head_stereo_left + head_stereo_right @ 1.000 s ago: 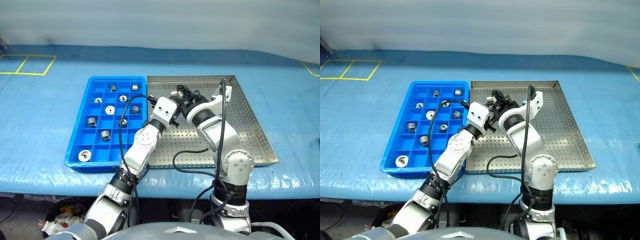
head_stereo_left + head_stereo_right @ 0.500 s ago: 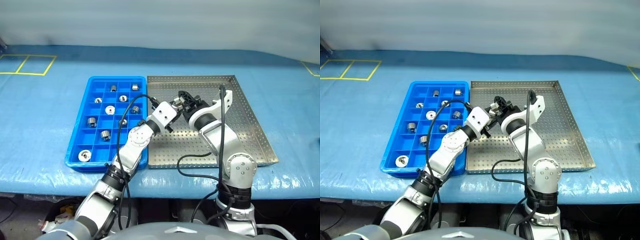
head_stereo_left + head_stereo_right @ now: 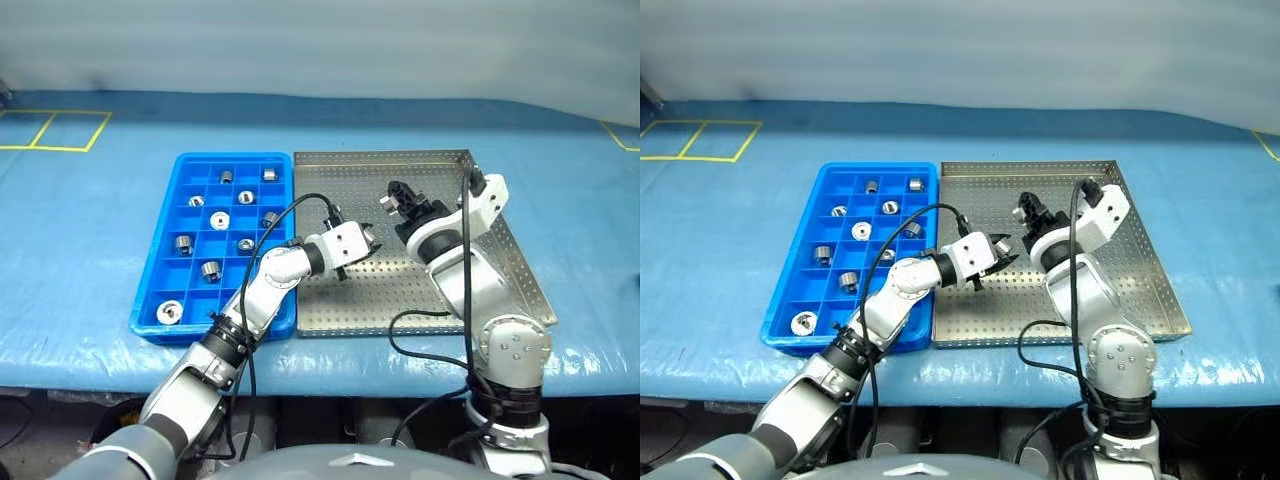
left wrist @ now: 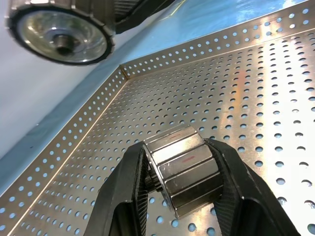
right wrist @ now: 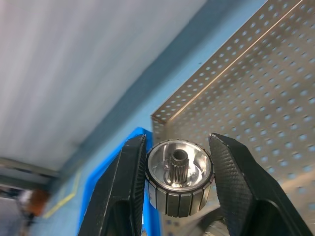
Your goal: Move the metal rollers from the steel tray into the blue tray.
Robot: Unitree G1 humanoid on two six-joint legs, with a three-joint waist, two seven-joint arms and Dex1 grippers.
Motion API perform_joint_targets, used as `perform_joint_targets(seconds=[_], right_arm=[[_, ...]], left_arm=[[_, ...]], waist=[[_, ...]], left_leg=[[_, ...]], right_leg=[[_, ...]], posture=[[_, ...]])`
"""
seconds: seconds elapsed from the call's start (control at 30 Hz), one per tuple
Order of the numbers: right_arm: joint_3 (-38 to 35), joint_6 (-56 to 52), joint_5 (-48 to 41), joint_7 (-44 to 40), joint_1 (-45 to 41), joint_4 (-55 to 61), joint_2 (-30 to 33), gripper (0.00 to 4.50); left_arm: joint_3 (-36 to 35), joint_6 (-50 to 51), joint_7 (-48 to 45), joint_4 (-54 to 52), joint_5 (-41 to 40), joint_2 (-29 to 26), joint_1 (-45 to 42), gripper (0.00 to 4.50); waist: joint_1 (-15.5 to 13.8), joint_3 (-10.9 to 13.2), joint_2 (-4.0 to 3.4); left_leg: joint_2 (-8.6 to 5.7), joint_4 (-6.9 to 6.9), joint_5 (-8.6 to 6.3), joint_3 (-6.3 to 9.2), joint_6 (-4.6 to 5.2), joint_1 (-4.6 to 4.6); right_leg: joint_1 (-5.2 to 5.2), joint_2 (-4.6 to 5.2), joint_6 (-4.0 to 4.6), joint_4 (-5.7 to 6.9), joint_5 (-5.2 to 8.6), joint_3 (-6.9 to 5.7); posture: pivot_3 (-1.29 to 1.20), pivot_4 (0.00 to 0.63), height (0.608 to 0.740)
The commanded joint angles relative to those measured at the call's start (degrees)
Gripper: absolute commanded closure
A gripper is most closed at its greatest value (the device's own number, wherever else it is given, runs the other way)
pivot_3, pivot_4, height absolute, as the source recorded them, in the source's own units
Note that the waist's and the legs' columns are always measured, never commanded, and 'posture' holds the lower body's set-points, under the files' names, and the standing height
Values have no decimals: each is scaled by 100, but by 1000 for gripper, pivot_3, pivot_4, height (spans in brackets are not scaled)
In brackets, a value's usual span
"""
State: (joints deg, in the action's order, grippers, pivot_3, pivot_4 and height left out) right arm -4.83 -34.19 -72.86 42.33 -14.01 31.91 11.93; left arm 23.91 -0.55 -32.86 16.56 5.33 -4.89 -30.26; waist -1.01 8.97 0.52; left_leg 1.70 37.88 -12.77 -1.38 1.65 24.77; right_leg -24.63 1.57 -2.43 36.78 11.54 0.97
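Moved: both arms swung rightward, grippers parted.
Head views: left gripper point(image 3: 368, 243) level over grey perforated steel tray point(image 3: 500, 270); right gripper point(image 3: 397, 196) raised above it; ten shiny metal rollers point(image 3: 210, 269) sit in bright blue compartmented plastic tray point(image 3: 150, 300).
Left wrist: fingers point(image 4: 125, 184) clamp ribbed silver roller point(image 4: 182, 167).
Right wrist: fingers point(image 5: 130, 182) clamp hollow-centred roller point(image 5: 179, 178).

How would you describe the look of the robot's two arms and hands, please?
Both arms are built of rounded silver-grey segments joined by black joints. A loose black cable loops along each arm. The left hand sits past a white boxy wrist block; the right hand sits past a black wrist with a white block beside it. Each hand has two black fingers, matte and faintly textured, curving inwards.
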Motion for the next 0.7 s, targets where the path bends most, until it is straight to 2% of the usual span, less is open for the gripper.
perform_joint_targets(seconds=[0.03,0.27,0.53,0.7], right_arm=[[-44,-225,432,26,132,400,329,2887],[-45,-680,1065,-118,449,459,733,2887],[49,-1050,1372,-466,381,251,539,2887],[182,-1246,1611,-753,231,152,390,2887]], left_arm=[[-470,546,-47,-537,-540,157,-92,3047],[-1399,1939,237,-1892,-1146,-199,103,3047],[-2090,3146,248,-3404,-1549,-1142,968,3047],[-2302,3283,-30,-3800,-1670,-1855,1665,3047]], waist=[[20,0,0],[55,0,0],[13,0,1],[-19,0,0]], left_leg=[[-4,2,-1,-4,2,-1],[-5,3,0,-8,2,-12],[1,2,-1,-8,2,-12],[14,2,0,-9,1,-15]], right_leg=[[0,0,-1,0,0,4],[0,-18,-1,6,0,9],[1,-14,-2,4,-1,10],[2,-11,2,4,2,10]], posture=[[47,150,740],[49,150,740],[155,150,740],[155,150,740]])
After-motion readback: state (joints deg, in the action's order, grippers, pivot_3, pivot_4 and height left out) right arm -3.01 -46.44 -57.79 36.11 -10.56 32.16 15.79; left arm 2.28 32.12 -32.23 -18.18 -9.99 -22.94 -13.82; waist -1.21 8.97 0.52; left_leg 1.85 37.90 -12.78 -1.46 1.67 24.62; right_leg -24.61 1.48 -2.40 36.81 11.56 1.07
